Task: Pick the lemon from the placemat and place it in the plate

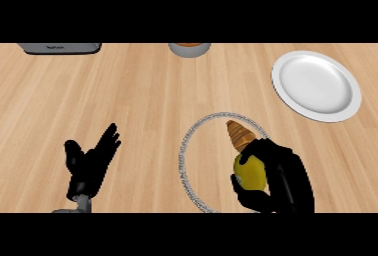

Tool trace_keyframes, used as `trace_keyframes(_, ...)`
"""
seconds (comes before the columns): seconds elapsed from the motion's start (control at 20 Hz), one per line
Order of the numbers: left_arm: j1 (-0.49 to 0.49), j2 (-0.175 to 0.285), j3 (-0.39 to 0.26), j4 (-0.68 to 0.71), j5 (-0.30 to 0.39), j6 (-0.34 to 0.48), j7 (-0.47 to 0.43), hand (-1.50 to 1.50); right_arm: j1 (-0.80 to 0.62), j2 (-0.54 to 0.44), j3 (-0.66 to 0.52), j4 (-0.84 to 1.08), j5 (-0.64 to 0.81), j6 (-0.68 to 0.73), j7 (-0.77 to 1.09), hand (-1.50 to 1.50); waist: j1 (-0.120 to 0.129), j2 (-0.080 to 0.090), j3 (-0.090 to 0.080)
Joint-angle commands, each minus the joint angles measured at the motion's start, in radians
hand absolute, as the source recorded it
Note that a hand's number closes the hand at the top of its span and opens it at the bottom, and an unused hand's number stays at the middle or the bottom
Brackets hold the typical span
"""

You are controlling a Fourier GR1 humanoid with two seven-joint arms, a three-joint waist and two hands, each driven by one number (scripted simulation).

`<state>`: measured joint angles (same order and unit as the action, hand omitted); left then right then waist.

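Yellow lemon (251,172) sits wrapped in the right hand's (288,175) curled black fingers, inside the round placemat's grey rim (184,155). A brown pastry (240,134) lies just past its fingertips, with the white plate (317,85) farther beyond. The left hand (88,165) rests open, well apart.

Lemon (251,173) half behind the right hand (286,177); grey appliance (59,48) and cup (190,50) partly beyond the top edge.

Frame is filled by a light wood-plank counter (133,100), grain running roughly top to bottom. Grey box-shaped appliance (59,48) is cut off at the upper left edge. Grey round cup (190,49) with brownish contents is cut off at top centre. Lighting is even, shadows soft.
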<state>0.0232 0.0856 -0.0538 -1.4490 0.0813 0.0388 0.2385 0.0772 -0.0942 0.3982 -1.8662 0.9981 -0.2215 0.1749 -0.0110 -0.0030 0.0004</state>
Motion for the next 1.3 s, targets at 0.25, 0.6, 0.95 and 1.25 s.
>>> trace_keyframes(0.25, 0.003, 0.004, 0.002, 0.009, -0.009, -0.012, -0.018, 0.00, -0.073, -0.001, -0.329, 0.021, -0.334, -0.058, -0.056, 1.50, 0.014, 0.005, 0.000)
trace_keyframes(0.6, -0.018, 0.029, 0.034, 0.038, 0.025, -0.056, -0.010, 0.00, -0.296, -0.108, -0.594, 0.379, -0.549, -0.095, -0.289, 1.50, 0.022, 0.007, 0.001)
trace_keyframes(0.95, -0.034, -0.012, 0.008, 0.051, 0.000, -0.028, -0.021, 0.00, -0.509, -0.218, -0.774, 0.847, -0.599, -0.213, -0.548, 1.50, 0.037, 0.013, 0.002)
trace_keyframes(1.25, -0.028, -0.011, -0.008, 0.017, -0.009, -0.035, -0.015, 0.00, -0.739, -0.353, -0.867, 1.237, -0.636, -0.196, -0.686, 1.50, 0.057, 0.020, 0.003)
